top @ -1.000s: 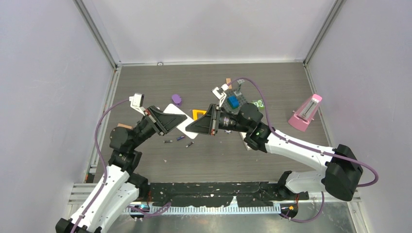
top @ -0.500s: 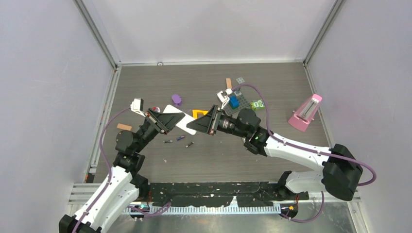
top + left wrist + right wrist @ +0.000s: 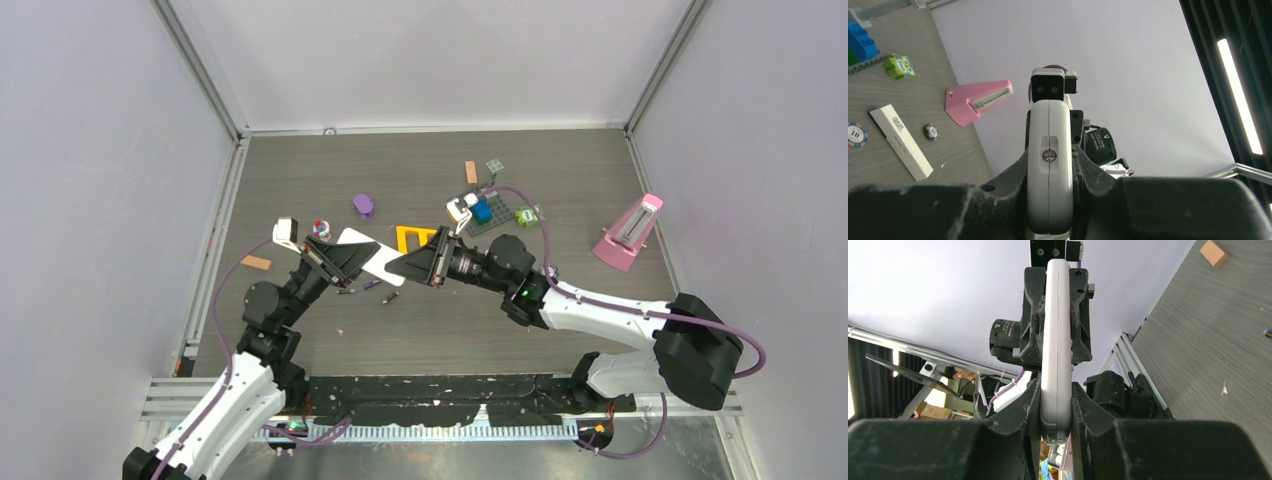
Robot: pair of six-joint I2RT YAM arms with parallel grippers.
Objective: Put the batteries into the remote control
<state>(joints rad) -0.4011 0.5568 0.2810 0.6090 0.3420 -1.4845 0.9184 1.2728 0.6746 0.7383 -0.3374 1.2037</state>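
We saw the left gripper [image 3: 1049, 170] and the right gripper [image 3: 1055, 405] each pinching one end of the remote [image 3: 372, 257], holding it between them over the table [image 3: 450, 330]; the batteries [image 3: 371, 285] lay loose by its near edge; an orange frame [image 3: 413, 237] sat just beyond.

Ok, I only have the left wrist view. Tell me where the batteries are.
Observer: All three batteries lie loose on the table, just on the arm-base side of the remote.
Operator: Name what's beyond the remote.
Observer: An orange frame lies flat just past it, toward the back wall.
Operator: Now the table's left side.
Observer: A small orange block lies near the left edge.
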